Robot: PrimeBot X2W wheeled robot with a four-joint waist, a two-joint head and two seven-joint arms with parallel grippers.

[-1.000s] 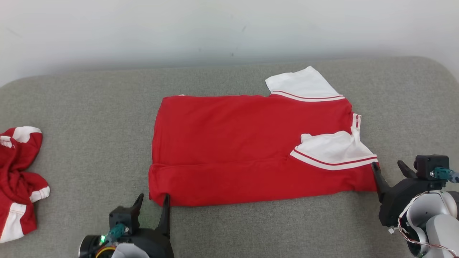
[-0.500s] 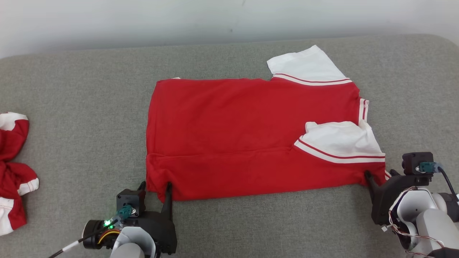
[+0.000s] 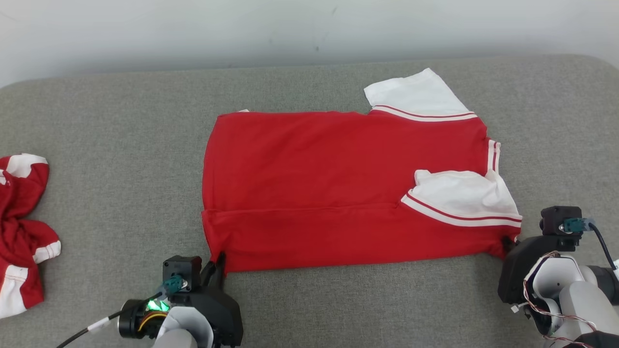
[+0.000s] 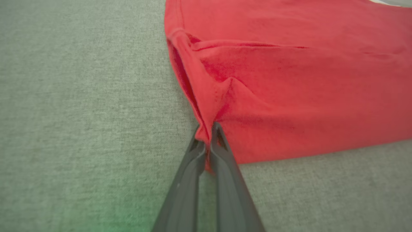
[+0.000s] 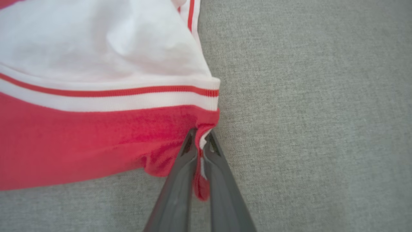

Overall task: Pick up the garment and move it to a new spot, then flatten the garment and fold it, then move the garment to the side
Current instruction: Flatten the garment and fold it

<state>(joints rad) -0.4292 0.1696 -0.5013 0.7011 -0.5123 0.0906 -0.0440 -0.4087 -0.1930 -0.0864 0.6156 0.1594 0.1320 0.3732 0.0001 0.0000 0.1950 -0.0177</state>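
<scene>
The garment (image 3: 338, 183) is a red shirt with white, red-striped sleeves, lying spread on the grey padded surface (image 3: 121, 145). Its near strip is folded over along a crease. My left gripper (image 3: 217, 258) is shut on the garment's near left corner; in the left wrist view the fingertips (image 4: 216, 132) pinch a puckered ridge of red cloth (image 4: 289, 80). My right gripper (image 3: 508, 242) is shut on the near right corner, just below the white sleeve (image 3: 464, 195). In the right wrist view red cloth (image 5: 96, 145) is squeezed between the fingers (image 5: 190, 141).
A second red and white garment (image 3: 22, 232) lies crumpled at the left edge of the surface. A pale wall (image 3: 290, 29) runs behind the surface's far edge. Bare grey surface stretches between the two garments and in front of the spread one.
Both grippers went from open at the garment's near corners to shut on them. The head camera shifted, so the whole picture moved a little.
</scene>
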